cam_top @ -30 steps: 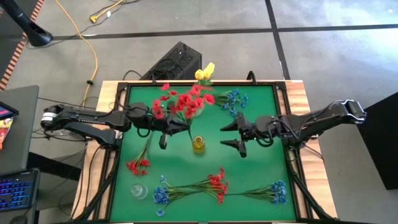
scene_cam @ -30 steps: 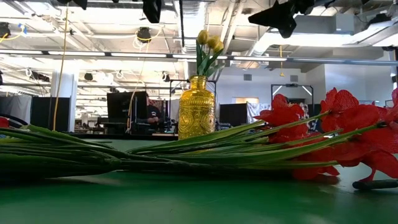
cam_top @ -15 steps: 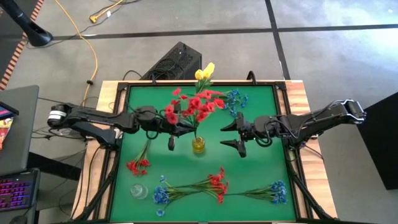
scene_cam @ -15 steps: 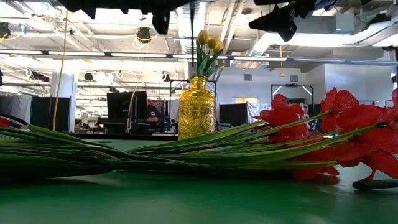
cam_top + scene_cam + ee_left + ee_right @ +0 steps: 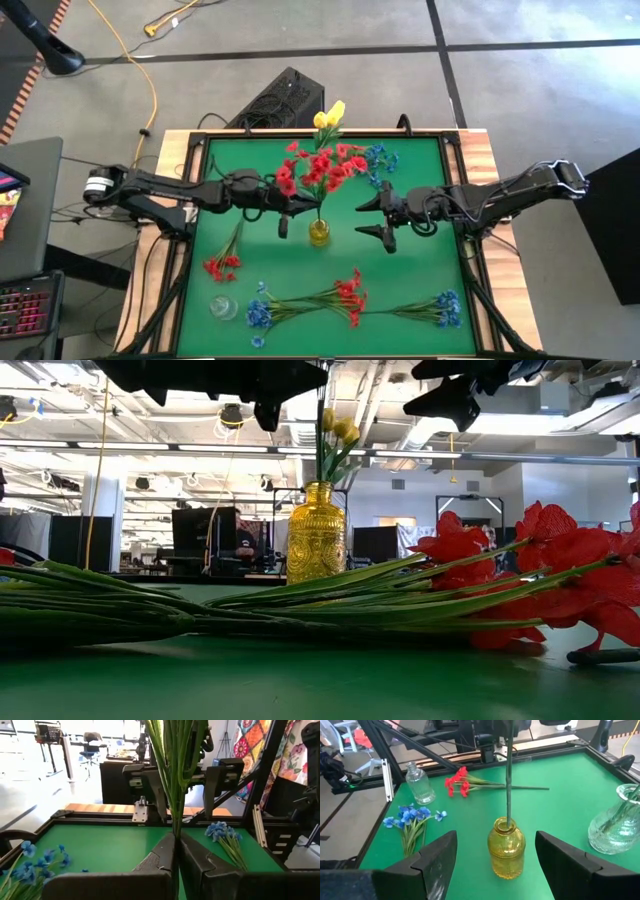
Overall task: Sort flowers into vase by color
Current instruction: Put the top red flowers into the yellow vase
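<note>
The left gripper [image 5: 298,208] was seen in the high view clamped shut on the stem of a red spray [image 5: 322,166], held upright over the small yellow vase [image 5: 319,233] at mid-table. The left wrist view added what the top-down view hid: green stems [image 5: 176,775] pinched between the closed fingers [image 5: 197,865]. The right wrist view alone showed the stem's lower end inside the neck of the small yellow vase [image 5: 507,846]. The right gripper [image 5: 379,215] was held wide open just beside that vase, empty; its two fingers [image 5: 437,852] were seen flanking the vase in its own wrist view.

Vases counted across views: a small yellow one mid-table, a clear glass one [image 5: 316,531] with yellow tulips [image 5: 329,116] at the far edge, and a clear bottle [image 5: 223,307] at the near left corner.

Sprays lying on the green mat [image 5: 420,260] in the high view: red, two, one at left [image 5: 224,264] and one near centre [image 5: 345,296]; blue, three, at near left [image 5: 262,311], near right [image 5: 440,308] and far right [image 5: 377,160]. The low view showed the near red spray [image 5: 520,575] lying across the front.
</note>
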